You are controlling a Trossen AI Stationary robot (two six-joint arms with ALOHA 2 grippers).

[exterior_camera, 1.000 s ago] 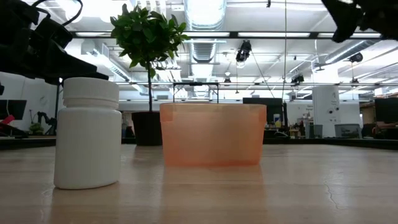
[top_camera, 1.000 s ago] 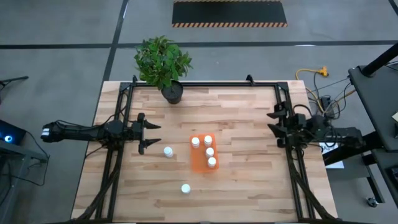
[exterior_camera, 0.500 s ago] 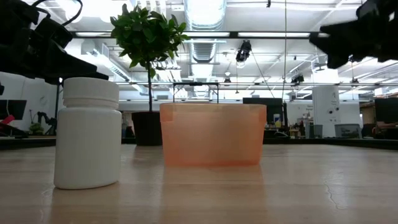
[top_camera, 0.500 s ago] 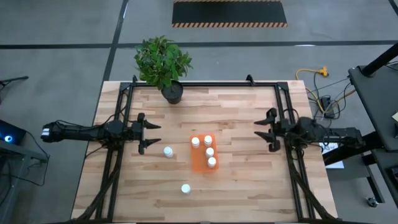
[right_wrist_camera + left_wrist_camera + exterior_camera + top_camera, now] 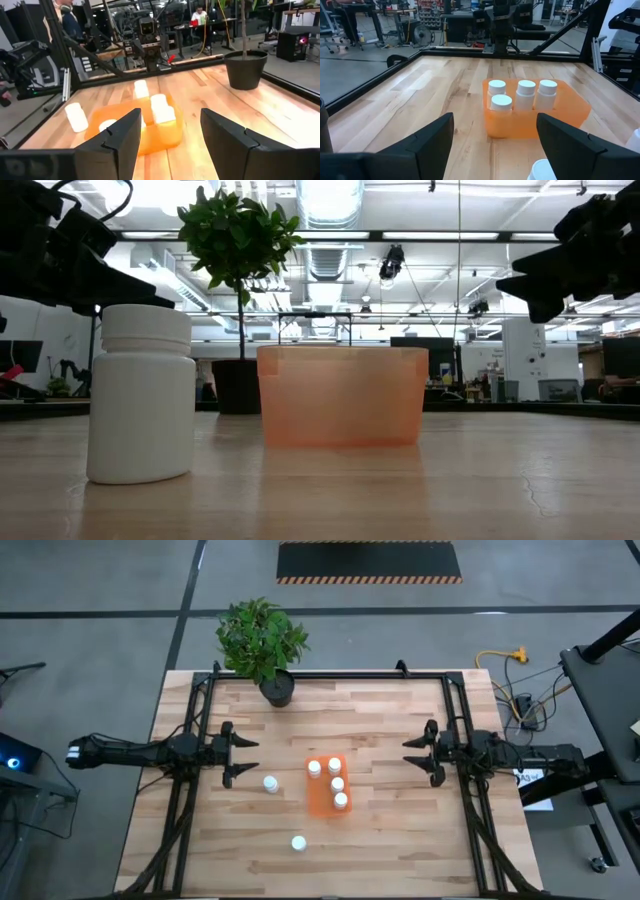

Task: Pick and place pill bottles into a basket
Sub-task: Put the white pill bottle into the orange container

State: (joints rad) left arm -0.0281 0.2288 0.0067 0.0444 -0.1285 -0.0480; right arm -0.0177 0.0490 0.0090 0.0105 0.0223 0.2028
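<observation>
Right gripper (image 5: 420, 753) advanced toward translucent orange basket (image 5: 327, 798).

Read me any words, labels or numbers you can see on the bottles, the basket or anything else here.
None can be read.
Bottles: plain white, no label showing.
Basket: plain orange, no print.
Plant pot: plain black.
Floor mat: striped edge only, no words.
Room behind the table: any signs are too small or blurred to read.
</observation>
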